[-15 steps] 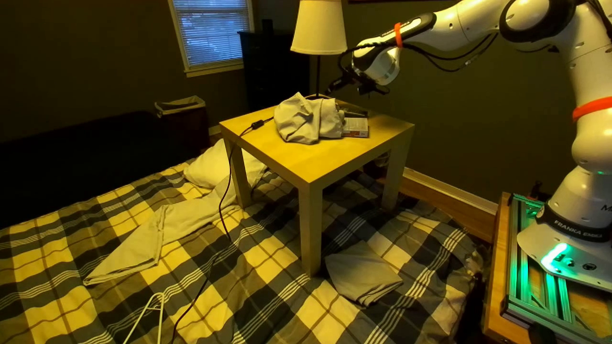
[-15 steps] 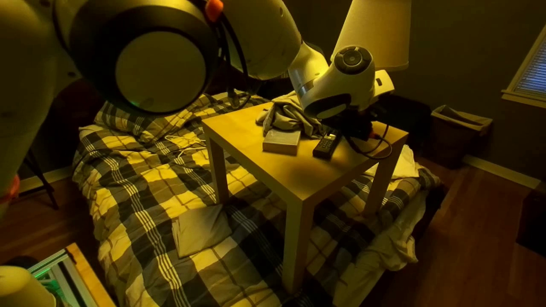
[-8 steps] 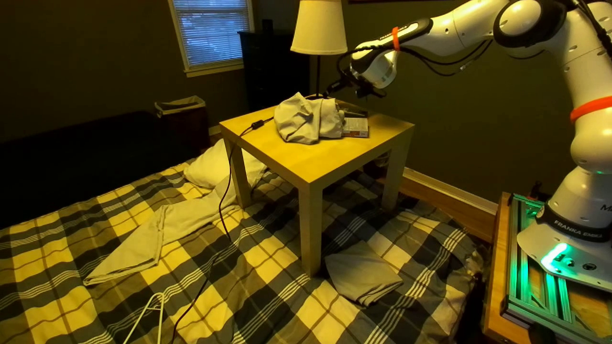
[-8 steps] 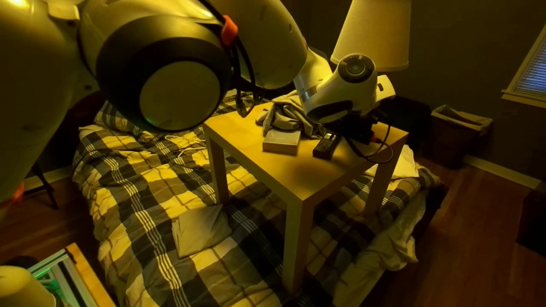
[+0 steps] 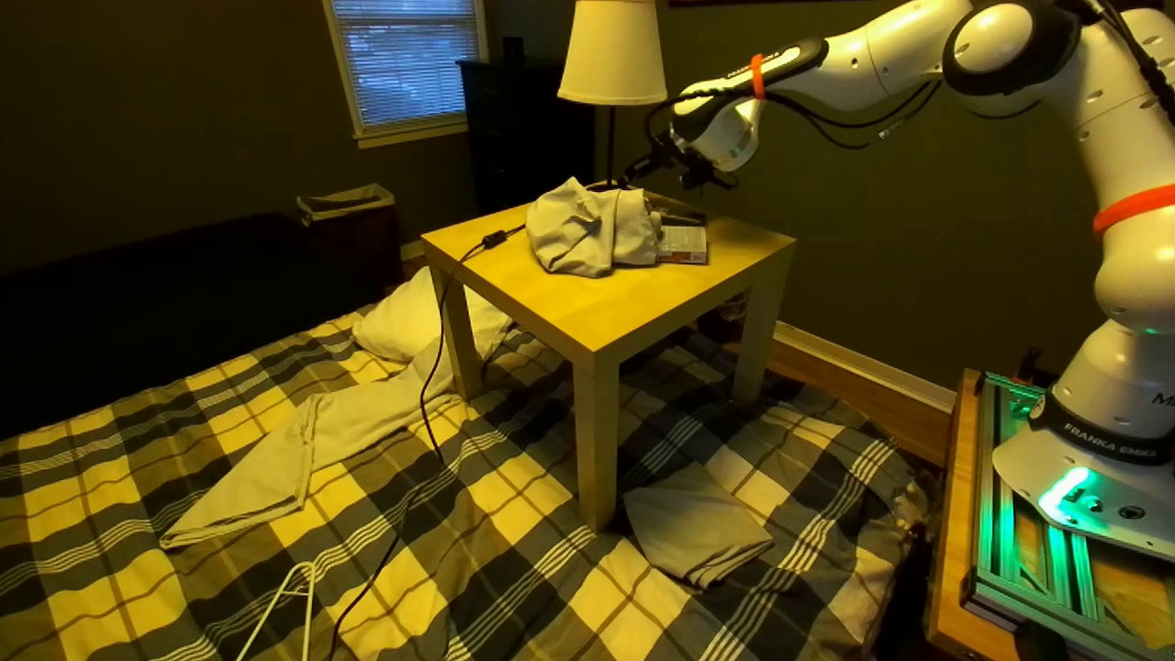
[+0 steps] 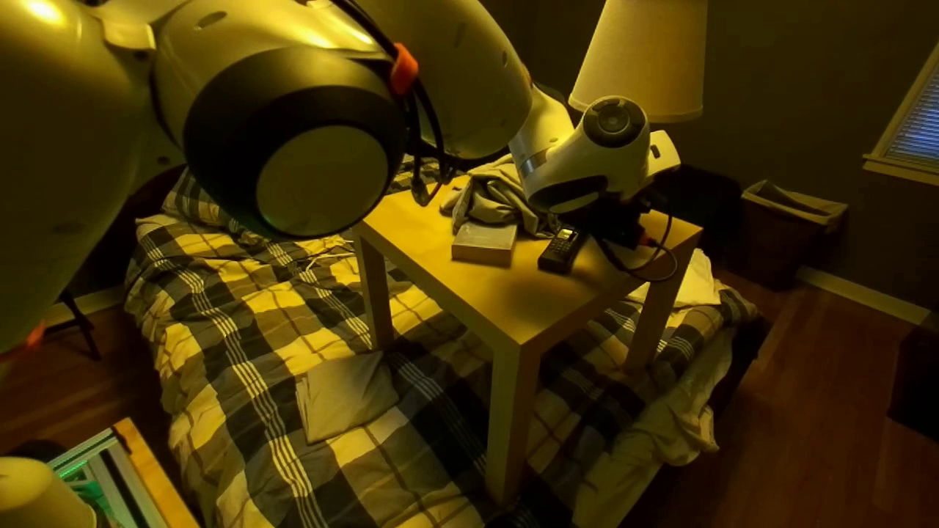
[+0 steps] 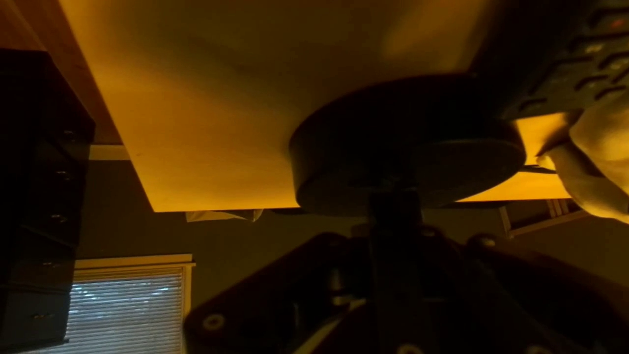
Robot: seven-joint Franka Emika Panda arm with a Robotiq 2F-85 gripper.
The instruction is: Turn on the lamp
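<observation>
The lamp (image 5: 613,55) stands at the table's far corner, a cream tapered drum shade on a thin dark stem; the shade also shows in an exterior view (image 6: 645,62). No strong glow shows in the shade. In the wrist view, which is upside down, the lamp's round dark base (image 7: 442,120) sits on the table. My gripper (image 5: 628,178) points down at the foot of the stem. In the wrist view its dark jaws (image 7: 394,201) look drawn together in front of the base. It is too dark to tell whether they touch base or stem.
A crumpled cloth (image 5: 592,229) lies beside the lamp on the table (image 5: 606,317). A small box (image 6: 484,243) and a black remote-like handset (image 6: 563,249) lie close to my gripper. A dark cord with an inline piece (image 5: 494,239) hangs over the table edge.
My arm has lowered slightly, and in an exterior view the wrist has shifted a little left and down towards the lamp's foot. The lamp, cloth, box and handset have not moved.
</observation>
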